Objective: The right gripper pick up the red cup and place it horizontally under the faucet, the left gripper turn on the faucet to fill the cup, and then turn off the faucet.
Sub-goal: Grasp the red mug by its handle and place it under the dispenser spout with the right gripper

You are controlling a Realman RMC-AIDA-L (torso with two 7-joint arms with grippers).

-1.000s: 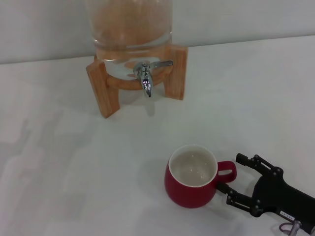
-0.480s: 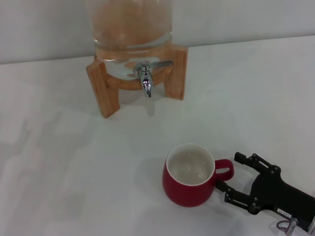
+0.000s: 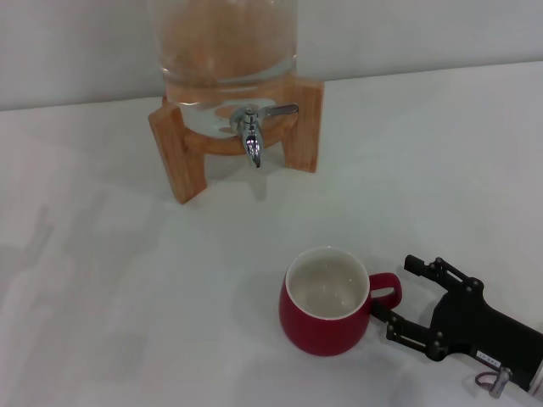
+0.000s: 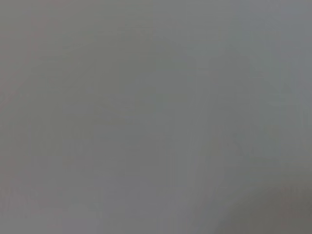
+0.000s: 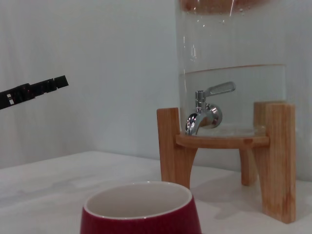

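The red cup stands upright on the white table, its small handle pointing right. My right gripper lies low at the front right, open, with one finger on each side of the handle. The faucet is shiny chrome with its lever lying flat to the right. It sits on a glass dispenser in a wooden stand at the back. The right wrist view shows the cup's rim close, the faucet beyond it, and one black fingertip. The left gripper is out of view.
The white table stretches bare between the cup and the stand and to the left. A pale wall rises behind the dispenser. The left wrist view shows only flat grey.
My right gripper has edged a little left toward the cup, and the cup has shifted slightly left with it. The faucet and stand have not moved.
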